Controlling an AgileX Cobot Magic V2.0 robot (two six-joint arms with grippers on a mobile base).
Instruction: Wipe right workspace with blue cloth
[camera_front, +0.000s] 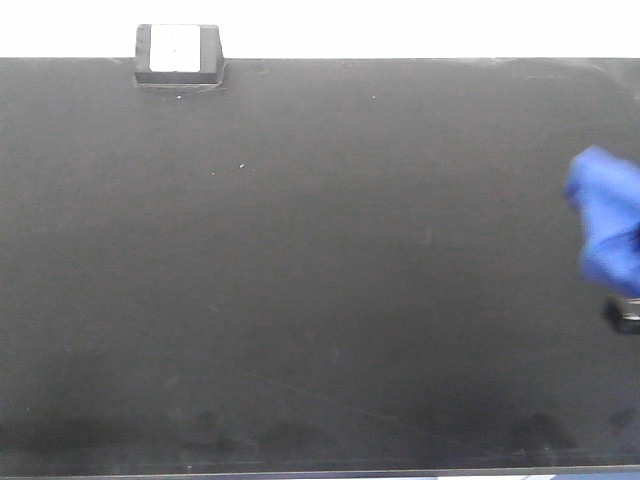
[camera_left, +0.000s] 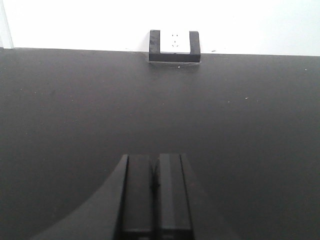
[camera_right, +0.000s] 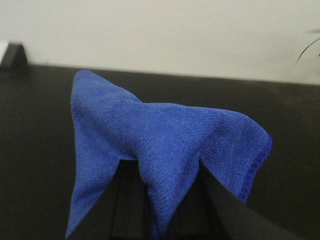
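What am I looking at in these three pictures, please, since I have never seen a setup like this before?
This is a two-armed robot working at a black benchtop. One picture looks at the bench from the front; the other two come from cameras on each wrist. At the back edge sits a small black box with a white label. The left tool is shut and empty, its dark fingers pressed together. The right tool is shut on a blue cloth, which drapes over its fingers; the front view shows that cloth at the bench's right edge.

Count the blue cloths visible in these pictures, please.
1. The blue cloth is at the benchtop's right edge, pinched in the right tool. None other shows.
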